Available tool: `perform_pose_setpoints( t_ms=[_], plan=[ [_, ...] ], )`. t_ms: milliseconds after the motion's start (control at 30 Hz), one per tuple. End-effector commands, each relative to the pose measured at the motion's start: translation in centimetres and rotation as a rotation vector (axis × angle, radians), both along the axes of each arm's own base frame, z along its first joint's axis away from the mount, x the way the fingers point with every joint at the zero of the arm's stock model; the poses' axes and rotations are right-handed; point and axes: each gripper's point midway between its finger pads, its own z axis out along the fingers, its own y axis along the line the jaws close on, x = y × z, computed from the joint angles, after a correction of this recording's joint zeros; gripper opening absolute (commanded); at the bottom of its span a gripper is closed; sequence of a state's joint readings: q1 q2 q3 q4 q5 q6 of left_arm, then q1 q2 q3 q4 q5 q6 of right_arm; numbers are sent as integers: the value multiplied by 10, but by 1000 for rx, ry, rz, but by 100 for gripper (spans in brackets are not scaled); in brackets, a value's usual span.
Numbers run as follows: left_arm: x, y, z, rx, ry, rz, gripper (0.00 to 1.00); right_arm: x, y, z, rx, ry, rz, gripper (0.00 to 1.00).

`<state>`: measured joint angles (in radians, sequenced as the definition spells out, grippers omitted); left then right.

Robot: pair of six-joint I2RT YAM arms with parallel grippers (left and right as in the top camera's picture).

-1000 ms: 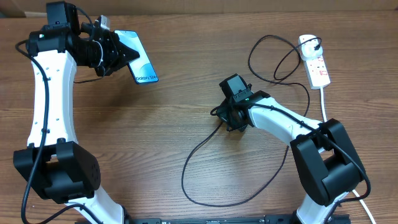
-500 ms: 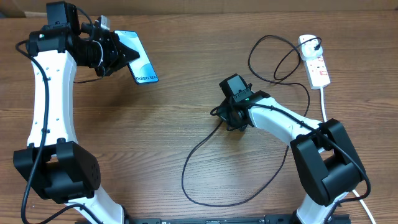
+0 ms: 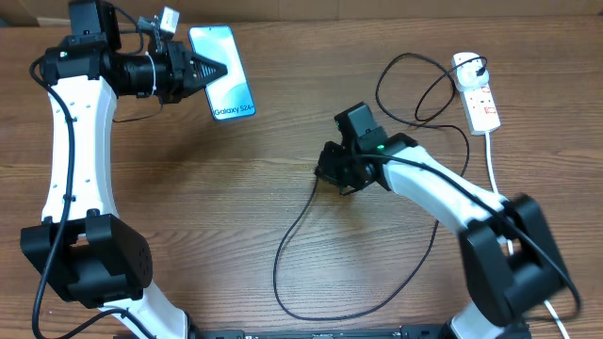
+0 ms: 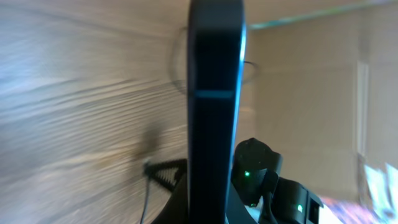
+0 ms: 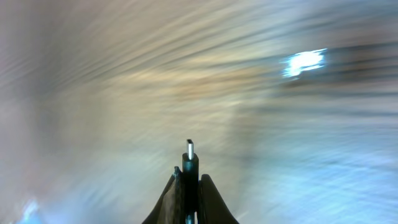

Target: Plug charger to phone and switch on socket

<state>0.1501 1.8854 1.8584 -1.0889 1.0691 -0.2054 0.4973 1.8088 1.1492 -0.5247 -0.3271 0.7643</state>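
Mating step: left gripper (image 3: 209, 70) clamps Galaxy S24+ phone (image 3: 236, 94) at 11 o'clock; right gripper (image 5: 189, 177) pinches charger connector (image 5: 189, 151) — next likely needs port alignment.

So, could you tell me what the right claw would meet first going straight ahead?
Probably just the wooden table: the right claw, holding the charger, aims left, with the phone off that line.

My left arm (image 3: 68, 141) reaches far forward. My left gripper (image 3: 207, 71) points right and is pinched tight on the phone (image 3: 234, 94). My right arm (image 3: 433, 184) bends in toward the middle. My right gripper (image 3: 328, 169) pinches the charger (image 5: 189, 155) tip.
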Motion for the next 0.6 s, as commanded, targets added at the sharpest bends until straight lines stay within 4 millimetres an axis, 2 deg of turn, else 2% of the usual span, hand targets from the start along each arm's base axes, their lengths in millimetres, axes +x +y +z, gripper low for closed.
perform_pose_setpoints(
  t_ms=[0, 133, 267, 367, 567],
  plan=[
    [-12, -20, 39, -201, -111, -135, 4, -22, 39, 111, 311, -177, 285, 4],
    [-28, -29, 75, -403, -162, -242, 4, -56, 49, 170, 497, -230, 428, 4],
    [-33, -34, 79, -449, -94, -251, 4, -84, 51, 213, 628, -264, 524, 4],
    [-36, -45, 79, -462, -38, -268, 4, -97, 49, 232, 676, -289, 564, 4],
    [-46, -74, 80, -462, -28, -340, 4, -103, 49, 245, 716, -314, 595, 4]
  ],
)
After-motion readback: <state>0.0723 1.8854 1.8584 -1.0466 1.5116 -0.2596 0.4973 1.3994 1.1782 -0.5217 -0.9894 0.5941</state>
